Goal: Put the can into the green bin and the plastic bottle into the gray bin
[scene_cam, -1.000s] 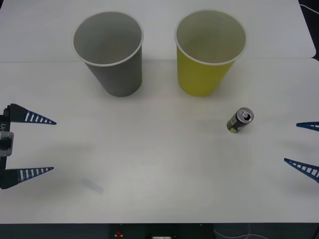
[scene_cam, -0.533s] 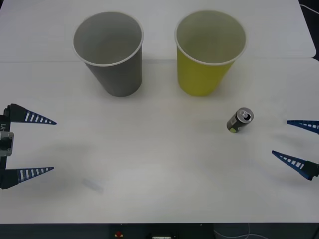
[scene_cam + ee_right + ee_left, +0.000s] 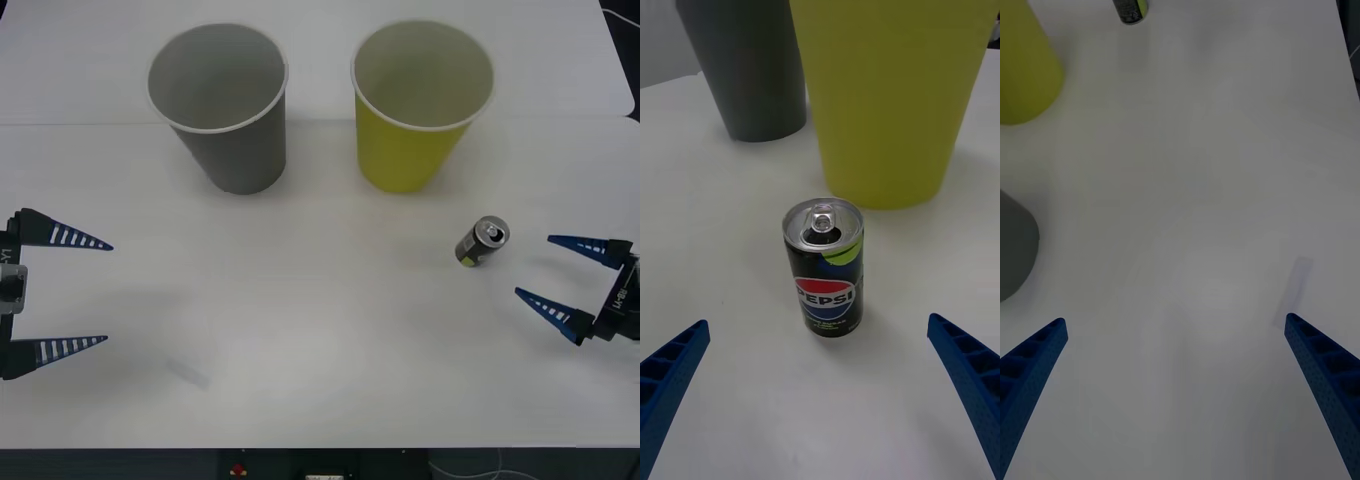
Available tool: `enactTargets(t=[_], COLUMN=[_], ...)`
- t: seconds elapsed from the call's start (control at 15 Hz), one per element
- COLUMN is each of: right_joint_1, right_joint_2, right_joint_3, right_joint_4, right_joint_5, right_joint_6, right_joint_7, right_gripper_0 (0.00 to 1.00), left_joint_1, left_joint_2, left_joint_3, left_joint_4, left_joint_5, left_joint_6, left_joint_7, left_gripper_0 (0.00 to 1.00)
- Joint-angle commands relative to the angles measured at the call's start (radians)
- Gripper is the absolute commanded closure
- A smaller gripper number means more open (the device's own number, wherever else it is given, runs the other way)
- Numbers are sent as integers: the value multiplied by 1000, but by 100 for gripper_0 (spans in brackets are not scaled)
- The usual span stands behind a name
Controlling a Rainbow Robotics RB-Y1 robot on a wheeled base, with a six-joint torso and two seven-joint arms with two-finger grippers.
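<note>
The can [image 3: 482,241] is small and dark with a silver top, and it stands upright on the white table, in front of and to the right of the green bin [image 3: 420,105]. In the right wrist view the can [image 3: 824,266] stands between and ahead of my open blue fingers, with the green bin [image 3: 884,97] right behind it. My right gripper [image 3: 548,270] is open, a short way right of the can and not touching it. The gray bin [image 3: 222,105] stands left of the green one. At the table's left edge my left gripper [image 3: 108,293] waits open. The plastic bottle is out of view.
A faint clear strip [image 3: 186,372] lies on the white table [image 3: 320,330] near the front left. The table's front edge runs along the bottom of the front view. In the left wrist view, the green bin [image 3: 1022,67] and gray bin [image 3: 1015,244] stand to one side.
My right gripper has moved in from the right edge toward the can, still open. The left gripper, the can and both bins have not moved.
</note>
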State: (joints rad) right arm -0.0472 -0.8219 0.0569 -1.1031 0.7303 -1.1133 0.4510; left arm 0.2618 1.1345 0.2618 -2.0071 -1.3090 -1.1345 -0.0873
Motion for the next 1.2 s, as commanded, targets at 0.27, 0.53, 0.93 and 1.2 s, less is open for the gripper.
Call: enactTargets(t=[0.27, 0.53, 0.93, 1.2], right_joint_1=[-86, -140, -180, -186], right_joint_2=[89, 161, 218, 227], right_joint_3=[0, 0, 0, 0], right_joint_4=[86, 128, 129, 129], right_joint_5=[73, 112, 170, 189], right_joint_6=[24, 53, 110, 125], right_joint_7=[2, 5, 6, 8], right_gripper_0=[0, 0, 0, 0], left_joint_1=[0, 0, 0, 0], left_joint_2=[0, 0, 0, 0], left_joint_3=[0, 0, 0, 0], left_joint_4=[0, 0, 0, 0], left_joint_5=[0, 0, 0, 0], left_joint_6=[0, 0, 0, 0], left_joint_7=[0, 0, 0, 0], left_gripper_0=[0, 0, 0, 0])
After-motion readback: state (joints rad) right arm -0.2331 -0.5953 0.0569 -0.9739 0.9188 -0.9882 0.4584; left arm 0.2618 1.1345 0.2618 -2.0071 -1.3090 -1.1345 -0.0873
